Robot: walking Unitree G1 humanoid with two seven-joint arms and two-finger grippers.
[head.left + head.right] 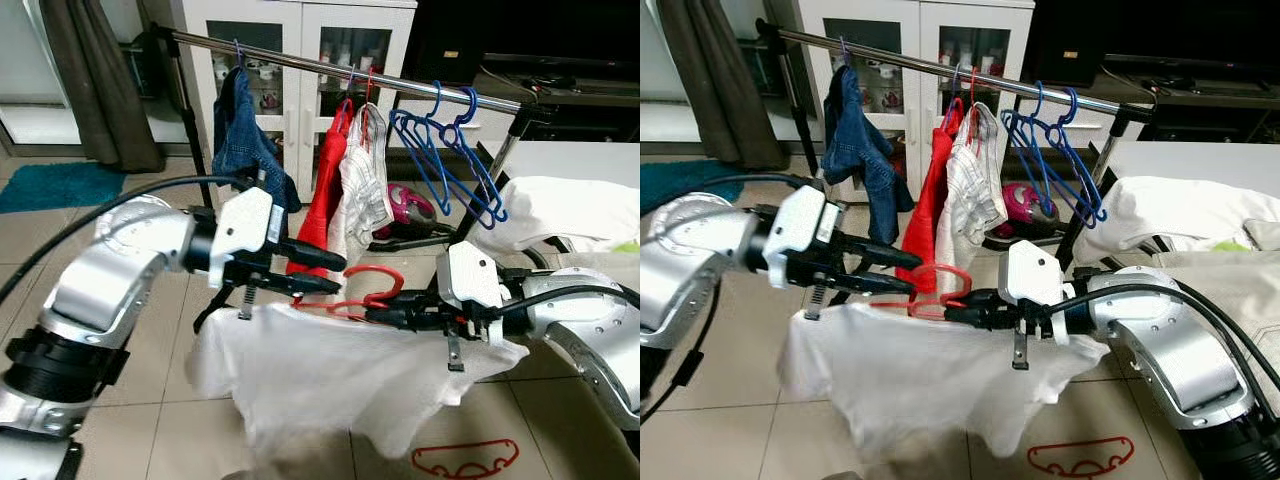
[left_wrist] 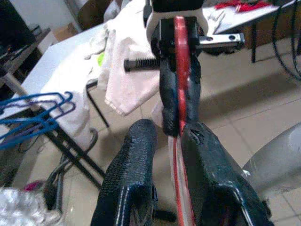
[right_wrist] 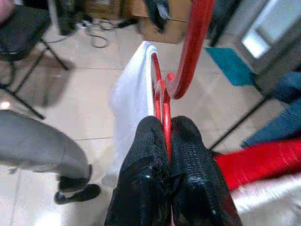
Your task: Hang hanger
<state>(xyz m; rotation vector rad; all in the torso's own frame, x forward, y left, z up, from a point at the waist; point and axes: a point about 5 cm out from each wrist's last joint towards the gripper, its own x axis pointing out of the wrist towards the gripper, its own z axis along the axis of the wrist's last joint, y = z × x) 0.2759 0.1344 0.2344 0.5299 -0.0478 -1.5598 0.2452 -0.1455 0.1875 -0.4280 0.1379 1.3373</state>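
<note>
While both arms reach in front of the clothes rail (image 1: pixel 330 68), the red hanger (image 1: pixel 372 287) sits between them, below the rail and not hooked on it, with a white garment (image 1: pixel 330 375) draped from it. The right gripper (image 1: pixel 378 317) is clamped on the hanger's thin red frame just under the hook. The left gripper (image 1: pixel 325 272) has its two fingers (image 2: pixel 129 183) spread either side of the same frame; it seems to touch one pad, though the blur leaves that unsure. On the rail hang jeans (image 1: pixel 245 135), a red garment (image 1: pixel 325 185), a checked shirt (image 1: pixel 362 180) and blue hangers (image 1: pixel 450 150). Another red hanger (image 1: pixel 466 460) lies on the floor tiles.
</note>
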